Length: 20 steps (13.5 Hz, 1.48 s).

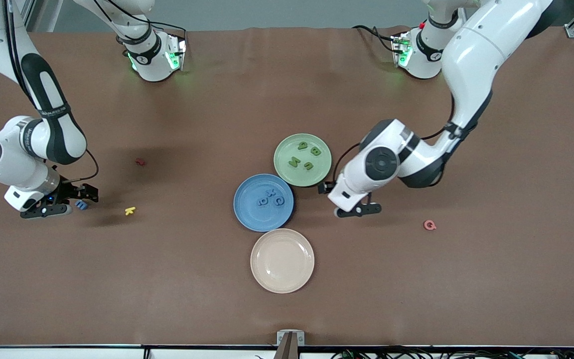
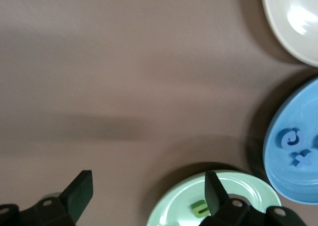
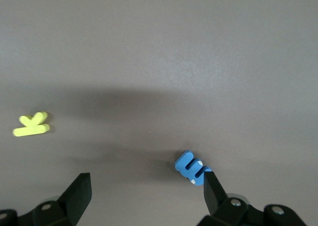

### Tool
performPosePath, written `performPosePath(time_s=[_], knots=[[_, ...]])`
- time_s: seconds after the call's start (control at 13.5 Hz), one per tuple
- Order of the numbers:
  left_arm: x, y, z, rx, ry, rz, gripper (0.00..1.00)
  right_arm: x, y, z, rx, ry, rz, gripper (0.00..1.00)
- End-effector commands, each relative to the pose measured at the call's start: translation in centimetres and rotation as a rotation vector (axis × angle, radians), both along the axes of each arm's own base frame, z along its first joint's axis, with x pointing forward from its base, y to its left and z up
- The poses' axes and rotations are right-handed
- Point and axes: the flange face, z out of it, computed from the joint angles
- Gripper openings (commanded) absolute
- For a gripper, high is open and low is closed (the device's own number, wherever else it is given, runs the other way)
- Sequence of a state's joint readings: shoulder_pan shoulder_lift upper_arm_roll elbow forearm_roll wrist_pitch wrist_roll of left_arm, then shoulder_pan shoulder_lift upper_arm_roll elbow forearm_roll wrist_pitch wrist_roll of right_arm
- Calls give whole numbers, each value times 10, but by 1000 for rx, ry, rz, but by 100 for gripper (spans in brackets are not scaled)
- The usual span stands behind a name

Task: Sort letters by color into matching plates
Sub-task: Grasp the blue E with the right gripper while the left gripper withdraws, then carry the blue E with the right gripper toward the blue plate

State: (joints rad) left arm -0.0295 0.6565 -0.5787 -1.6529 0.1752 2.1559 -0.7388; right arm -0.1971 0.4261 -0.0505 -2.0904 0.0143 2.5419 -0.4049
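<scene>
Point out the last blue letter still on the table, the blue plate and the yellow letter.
blue letter (image 3: 193,168), right wrist view, its middle.
blue plate (image 1: 250,217), front view, bare rim.
yellow letter (image 3: 32,124), right wrist view, its centre.

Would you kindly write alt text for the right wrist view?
The open right gripper hangs low over the brown table, with a blue letter lying just by one fingertip. A yellow letter lies apart from it.

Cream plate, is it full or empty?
Empty. The cream plate shows only its bare inside; no letters lie in it.
</scene>
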Motion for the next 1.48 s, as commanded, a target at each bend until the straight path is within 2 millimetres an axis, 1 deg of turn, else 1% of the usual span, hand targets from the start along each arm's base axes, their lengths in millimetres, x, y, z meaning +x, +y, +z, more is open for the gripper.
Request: performPosePath(time_s=[0.0,0.07,0.15,0.22,0.37,0.44,0.59,0.67,0.74,0.82,0.96,1.11,1.19,1.26,1.41], knots=[[7,36,26,1,-27,-11,99,5,-16,-14,-5,-14,42,100],[9,52,31,4,-30,-18,99,2,-27,-20,-7,-18,50,100],[11,69,35,10,-36,-25,99,0,-31,-27,-7,-13,60,100],[11,83,39,14,-43,-35,99,0,-31,-29,-8,-16,65,100],[17,119,59,34,-61,-27,99,-1,-31,-36,-7,-8,67,100],[19,141,70,44,-56,-57,99,-1,-31,-38,-7,-6,74,100],[25,191,89,13,-38,-82,99,1,-35,-43,-8,-4,107,97],[27,209,101,15,-47,-97,99,2,-42,-47,-8,-2,128,95],[28,229,112,19,-55,-100,99,4,-45,-48,-10,-4,156,95],[29,245,122,23,-64,-95,99,5,-47,-51,-10,0,182,95],[30,267,145,28,-90,-69,99,4,-51,-52,-11,1,251,95],[36,286,178,37,-116,-48,99,3,-51,-56,-9,9,269,90],[34,300,198,36,-128,-48,99,3,-50,-57,-7,11,272,87],[28,322,223,30,-165,-47,99,3,-50,-56,-6,16,277,84],[12,337,259,25,-198,-65,99,2,-50,-57,-3,21,297,78]])
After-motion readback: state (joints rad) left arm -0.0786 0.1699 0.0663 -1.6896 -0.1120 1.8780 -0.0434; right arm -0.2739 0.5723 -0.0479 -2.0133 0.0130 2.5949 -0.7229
